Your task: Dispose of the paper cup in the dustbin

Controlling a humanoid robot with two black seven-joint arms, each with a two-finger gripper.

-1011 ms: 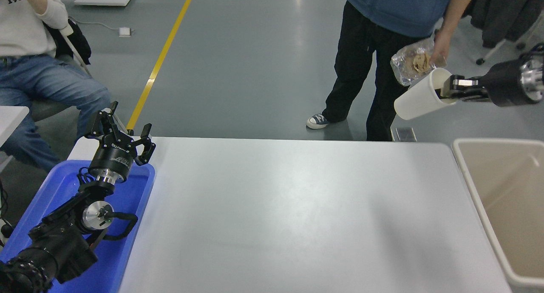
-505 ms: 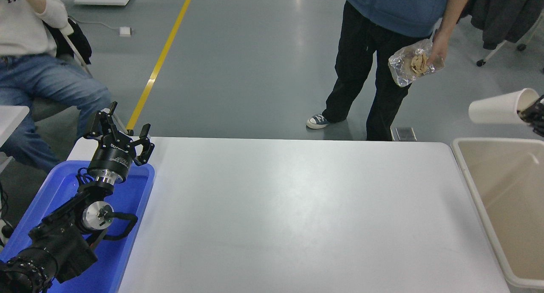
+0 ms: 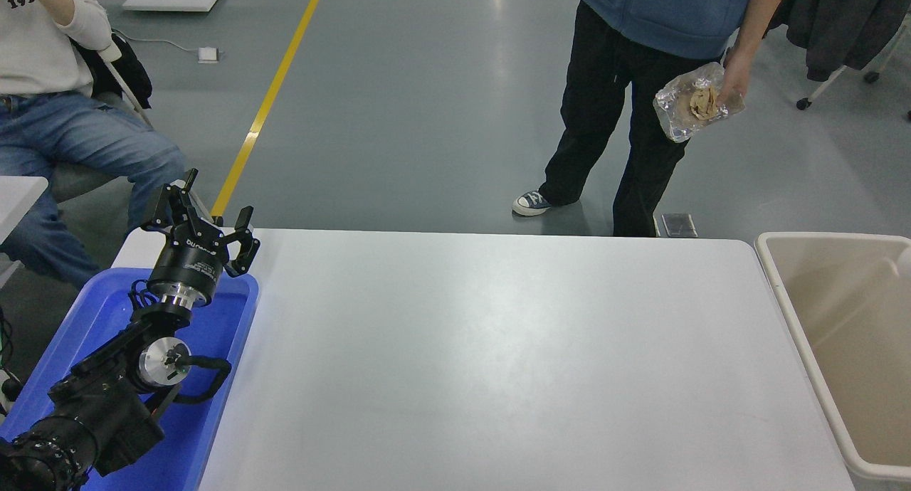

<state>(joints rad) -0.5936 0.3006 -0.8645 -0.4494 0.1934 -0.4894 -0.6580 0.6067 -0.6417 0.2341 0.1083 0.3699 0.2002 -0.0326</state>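
The dustbin [image 3: 798,329] is a large beige bin standing at the table's right end, partly cut off by the picture's right edge. The paper cup does not clearly show; a pale sliver at the right edge over the bin [image 3: 906,262] may be part of it, I cannot tell. My right arm and gripper are out of view. My left gripper [image 3: 206,213] is open and empty, parked at the lower left above a blue tray.
The blue tray [image 3: 213,413] sits at the table's left end under my left arm. A person stands at the far side holding a clear bag [image 3: 696,104]. Another person sits at the far left. The white table [image 3: 484,363] spans the middle.
My right gripper carried the paper cup to the right, past the table's far right corner toward the bin, and has left the picture. The left arm has not moved.
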